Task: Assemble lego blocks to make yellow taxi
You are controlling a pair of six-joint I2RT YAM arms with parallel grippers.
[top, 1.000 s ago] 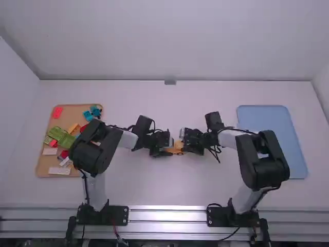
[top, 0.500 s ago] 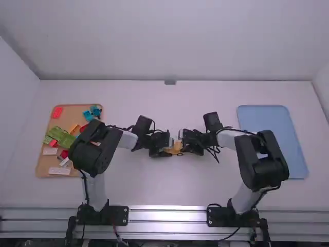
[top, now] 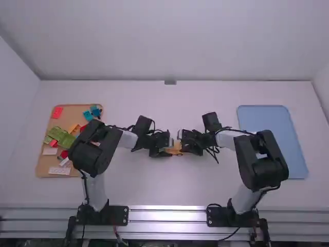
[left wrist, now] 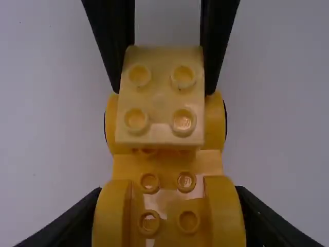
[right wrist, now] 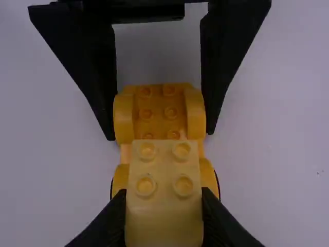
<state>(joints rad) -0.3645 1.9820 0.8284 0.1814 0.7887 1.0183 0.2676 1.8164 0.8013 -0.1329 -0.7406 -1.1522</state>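
Right gripper [right wrist: 163,201]: I'm pinching the pale block [right wrist: 164,172] | left gripper [left wrist: 169,194]: clamping the yellow base [left wrist: 167,163] | base's long axis runs gripper to gripper, block over its end nearer my right | pressing straight down looks next

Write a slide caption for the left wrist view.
Right pincer holding a pale yellow block over one end of the yellow car base, which the left pincer grips.
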